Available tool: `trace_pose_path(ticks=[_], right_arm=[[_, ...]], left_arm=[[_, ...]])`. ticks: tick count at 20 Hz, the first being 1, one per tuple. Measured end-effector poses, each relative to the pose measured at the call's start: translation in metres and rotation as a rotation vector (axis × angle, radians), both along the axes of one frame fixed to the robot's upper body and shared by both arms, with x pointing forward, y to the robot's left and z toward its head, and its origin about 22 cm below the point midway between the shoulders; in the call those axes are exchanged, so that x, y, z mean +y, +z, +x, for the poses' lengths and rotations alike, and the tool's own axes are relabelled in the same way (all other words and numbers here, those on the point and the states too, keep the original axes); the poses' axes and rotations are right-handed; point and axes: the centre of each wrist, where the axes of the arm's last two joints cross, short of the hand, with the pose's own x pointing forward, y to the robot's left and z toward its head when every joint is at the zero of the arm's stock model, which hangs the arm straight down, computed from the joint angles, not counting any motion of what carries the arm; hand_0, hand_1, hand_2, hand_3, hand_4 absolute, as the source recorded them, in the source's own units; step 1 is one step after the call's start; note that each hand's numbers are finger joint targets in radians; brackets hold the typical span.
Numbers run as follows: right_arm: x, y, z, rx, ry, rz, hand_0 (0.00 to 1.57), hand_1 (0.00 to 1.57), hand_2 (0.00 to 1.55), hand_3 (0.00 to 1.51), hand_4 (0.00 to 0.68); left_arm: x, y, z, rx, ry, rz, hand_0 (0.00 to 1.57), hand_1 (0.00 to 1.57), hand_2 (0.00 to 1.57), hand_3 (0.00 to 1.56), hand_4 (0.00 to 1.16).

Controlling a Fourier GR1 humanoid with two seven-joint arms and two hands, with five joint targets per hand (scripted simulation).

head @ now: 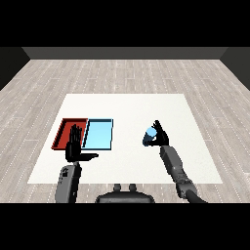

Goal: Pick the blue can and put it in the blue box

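The blue can point(149, 136) stands between the right hand's fingers and thumb, which are still open, on the white table point(146, 107) and well to the right of the trays. The right forearm rises from the lower right corner, tilting inward. One blue can shows, partly covered by the fingers. The light blue tray point(99, 134) lies beside the red tray point(65, 131), touching it. The left hand point(74, 145) stands upright with straight fingers and thumb stuck out sideways, holding nothing, and hides part of the red tray's near right corner.
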Motion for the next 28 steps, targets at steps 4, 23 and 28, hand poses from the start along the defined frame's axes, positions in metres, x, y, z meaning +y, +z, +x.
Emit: trace_pose_path(ticks=[4,23,28], right_arm=[[0.001,0.008,0.004,0.0,0.007,-0.01,0.0,0.0,0.0,0.0,0.0],[0.028,0.01,0.019,0.06,-0.048,-0.147,1.56,1.56,1.49,1.44,0.678],[0.028,0.011,0.016,0.042,-0.053,-0.177,1.54,1.54,1.47,1.42,0.662]], left_arm=[[0.007,0.0,-0.009,-0.001,-0.006,-0.005,0.0,0.0,0.0,0.0,0.0],[0.01,-0.007,-0.002,-0.011,-0.003,-0.015,0.0,0.0,0.0,0.0,0.0],[0.006,-0.005,-0.004,-0.01,-0.013,-0.022,0.0,0.0,0.0,0.0,0.0]])
